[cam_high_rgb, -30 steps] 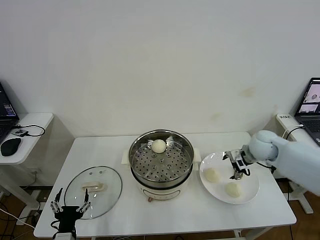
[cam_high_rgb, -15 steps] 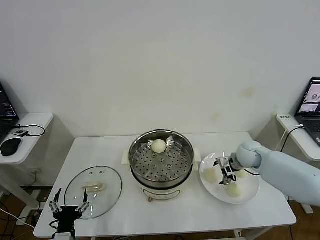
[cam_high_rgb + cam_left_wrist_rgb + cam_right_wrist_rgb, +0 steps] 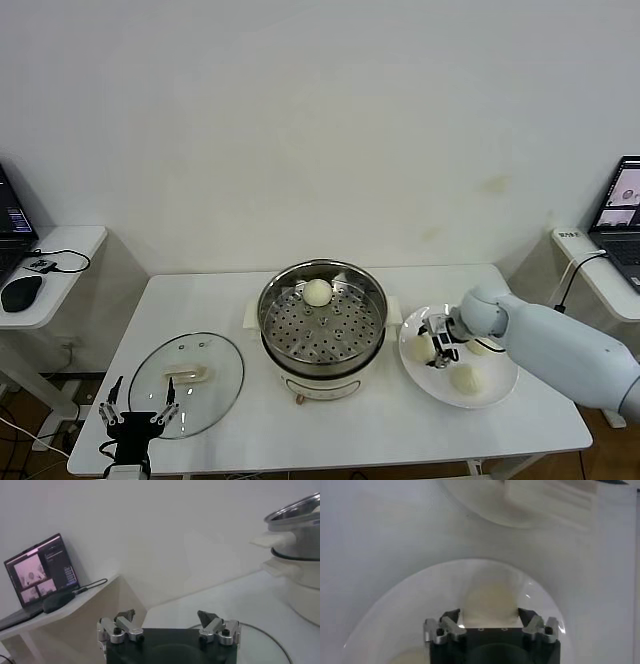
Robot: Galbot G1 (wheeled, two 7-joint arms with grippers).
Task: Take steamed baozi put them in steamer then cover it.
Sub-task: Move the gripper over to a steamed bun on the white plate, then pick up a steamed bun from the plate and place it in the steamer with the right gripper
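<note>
The steamer point(image 3: 322, 325) stands mid-table with one baozi point(image 3: 317, 292) on its perforated tray. Three more baozi lie on a white plate point(image 3: 500, 385) to its right: one at the left point(image 3: 422, 348), one at the front point(image 3: 465, 378), one point(image 3: 484, 348) mostly hidden behind my right arm. My right gripper point(image 3: 438, 343) is low over the left baozi. In the right wrist view it is open point(image 3: 488, 616), with a finger on either side of that baozi point(image 3: 487, 596). The glass cover point(image 3: 187, 383) lies flat at the table's left. My left gripper point(image 3: 138, 413) is open and empty at the cover's front edge.
The steamer's base point(image 3: 547, 500) is close beyond the plate in the right wrist view, and the steamer point(image 3: 300, 525) shows far off in the left wrist view. Side tables with laptops stand at far left point(image 3: 40, 265) and far right point(image 3: 620, 215).
My right gripper has moved left across the plate, from the right-hand side to the left baozi, and now straddles it. The left arm has not moved.
</note>
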